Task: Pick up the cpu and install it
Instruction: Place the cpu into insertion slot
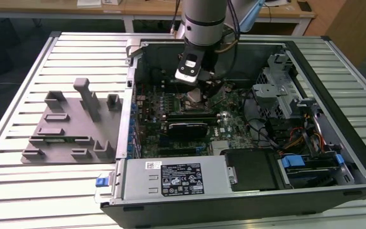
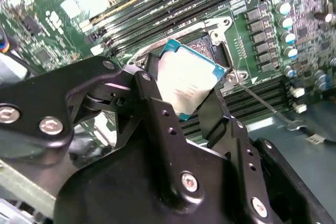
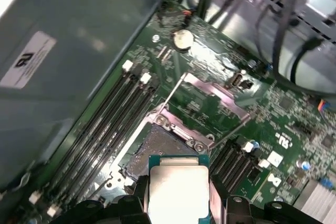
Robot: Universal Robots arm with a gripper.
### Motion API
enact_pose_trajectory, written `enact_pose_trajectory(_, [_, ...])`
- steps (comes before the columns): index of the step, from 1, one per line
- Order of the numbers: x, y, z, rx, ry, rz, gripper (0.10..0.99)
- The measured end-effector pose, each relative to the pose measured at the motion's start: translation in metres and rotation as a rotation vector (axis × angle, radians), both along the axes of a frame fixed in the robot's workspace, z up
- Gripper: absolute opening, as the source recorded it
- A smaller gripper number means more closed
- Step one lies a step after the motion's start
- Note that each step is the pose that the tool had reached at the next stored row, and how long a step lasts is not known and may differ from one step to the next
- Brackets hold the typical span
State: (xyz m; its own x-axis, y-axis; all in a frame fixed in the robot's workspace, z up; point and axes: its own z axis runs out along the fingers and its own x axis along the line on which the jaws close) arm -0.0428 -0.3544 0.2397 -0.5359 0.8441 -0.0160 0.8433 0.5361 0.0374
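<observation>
Nearest the lens, black fingers (image 2: 157, 108) of the gripper (image 2: 185, 92), pinched onto two opposite edges of the cpu (image 2: 189, 77). Held just over the near edge of the open socket (image 3: 149, 148) on the motherboard (image 3: 283, 103), inside the open computer case (image 1: 234, 210); not seated. Square, so no long axis to tell. Silver plate turned away from the socket, toward both wrist views. Thin metal lever (image 3: 173, 90) just beyond the socket.
</observation>
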Motion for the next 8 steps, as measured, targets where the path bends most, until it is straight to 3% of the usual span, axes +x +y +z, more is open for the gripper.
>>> enact_pose_trajectory(8, [0.0, 0.0, -0.0009, 0.0, 0.0001, -0.145, 0.541])
